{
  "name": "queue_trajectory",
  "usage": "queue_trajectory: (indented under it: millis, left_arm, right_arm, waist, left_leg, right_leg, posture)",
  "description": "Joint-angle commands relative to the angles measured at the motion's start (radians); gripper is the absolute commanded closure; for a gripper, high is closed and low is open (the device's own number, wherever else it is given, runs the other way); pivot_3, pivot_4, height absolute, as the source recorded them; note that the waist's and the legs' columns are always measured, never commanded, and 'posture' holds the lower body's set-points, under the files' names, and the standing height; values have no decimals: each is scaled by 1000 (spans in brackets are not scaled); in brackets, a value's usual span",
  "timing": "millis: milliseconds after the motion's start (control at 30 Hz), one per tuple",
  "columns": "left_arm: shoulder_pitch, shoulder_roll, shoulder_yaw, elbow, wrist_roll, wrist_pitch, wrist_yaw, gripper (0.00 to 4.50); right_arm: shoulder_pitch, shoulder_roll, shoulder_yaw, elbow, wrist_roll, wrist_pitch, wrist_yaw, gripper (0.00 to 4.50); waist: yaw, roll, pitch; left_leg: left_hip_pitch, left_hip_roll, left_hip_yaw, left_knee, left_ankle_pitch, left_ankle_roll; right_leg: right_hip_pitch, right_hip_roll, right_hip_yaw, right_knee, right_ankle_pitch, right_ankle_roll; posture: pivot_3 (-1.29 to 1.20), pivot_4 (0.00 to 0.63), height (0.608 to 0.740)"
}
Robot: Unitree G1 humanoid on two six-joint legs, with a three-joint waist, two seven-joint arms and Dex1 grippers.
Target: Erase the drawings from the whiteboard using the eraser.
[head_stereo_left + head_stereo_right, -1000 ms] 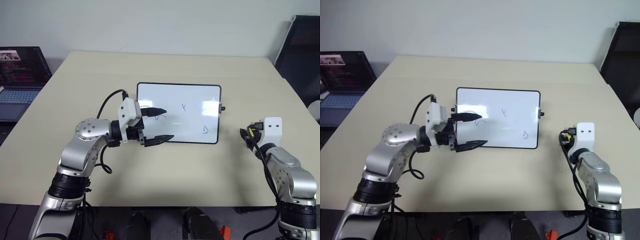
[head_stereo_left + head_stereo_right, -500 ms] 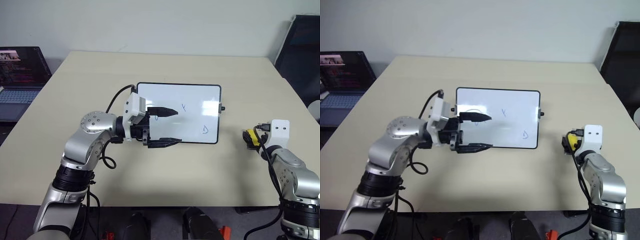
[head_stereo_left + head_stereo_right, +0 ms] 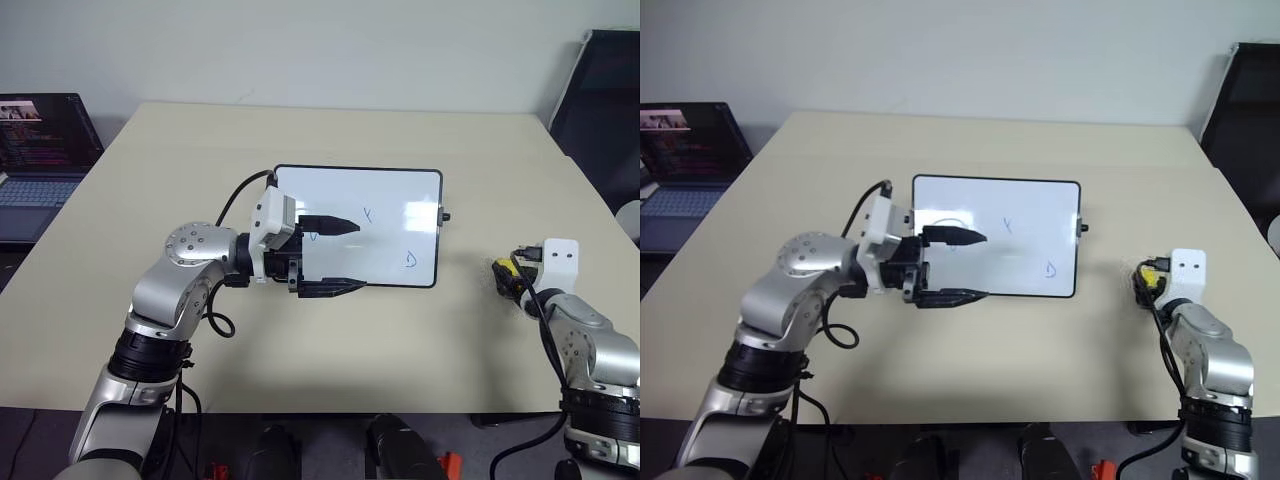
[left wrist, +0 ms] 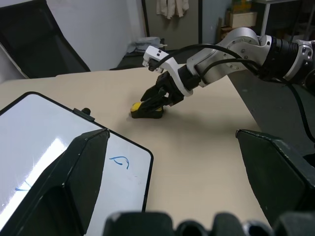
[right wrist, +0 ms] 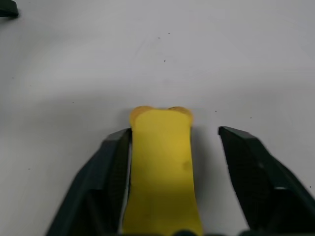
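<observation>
Your eraser [image 5: 162, 167] lies on the table [image 3: 330, 350] at about three o'clock from the whiteboard [image 3: 385, 190], well apart from it near the right edge. The right gripper [image 5: 172, 162] has come down around it since a second ago: one finger [image 5: 106, 172] touches the yellow block's side, while the other finger [image 5: 256, 167] stands off with a gap, so the jaws are open and not yet clamped. Half a second back the eraser showed more plainly beside the wrist; now the hand covers most of it. I judge the pick-up is under way but unfinished.

The three blue drawings [image 3: 410, 260] are all on the board, none wiped. The left gripper [image 3: 345, 255] has shifted rightward over the board's nine o'clock edge, its fingers spread wide and empty, one above the surface, one by the near frame. It hovers well above the table, not steadying the board. A laptop [image 3: 40, 160] sits at the far left.
</observation>
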Motion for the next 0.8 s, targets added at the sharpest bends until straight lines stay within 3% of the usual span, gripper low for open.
queue_trajectory:
  millis: [33,100,433,800]
  left_arm:
    - [-3,8,15,-41,-3,-2,8,0]
    - [1,10,15,-42,-1,-3,10,0]
    - [28,31,22,-56,2,14,30,0]
    - [199,94,106,-167,-1,135,201,0]
  right_arm:
    - [-19,-15,12,-4,-9,-16,7,3052]
    - [-19,-12,17,-3,-10,-15,8,3450]
    - [-3,-12,20,-47,2,-12,20,3462]
    - [92,-79,89,-487,103,131,136,3486]
  waist:
    - [0,0,0]
    - [0,0,0]
    - [-1,0,0]
    - [1,2,2]
  left_leg:
    - [0,0,0,0,0,0]
    - [0,0,0,0,0,0]
    - [0,0,0,0,0,0]
    - [0,0,-1,0,0,0]
  right_leg:
    - [0,0,0,0,0,0]
    - [0,0,0,0,0,0]
    - [0,0,0,0,0,0]
    - [0,0,-1,0,-2,-1]
  posture:
    - [0,150,740]
    - [0,150,740]
    - [0,150,740]
    - [0,150,740]
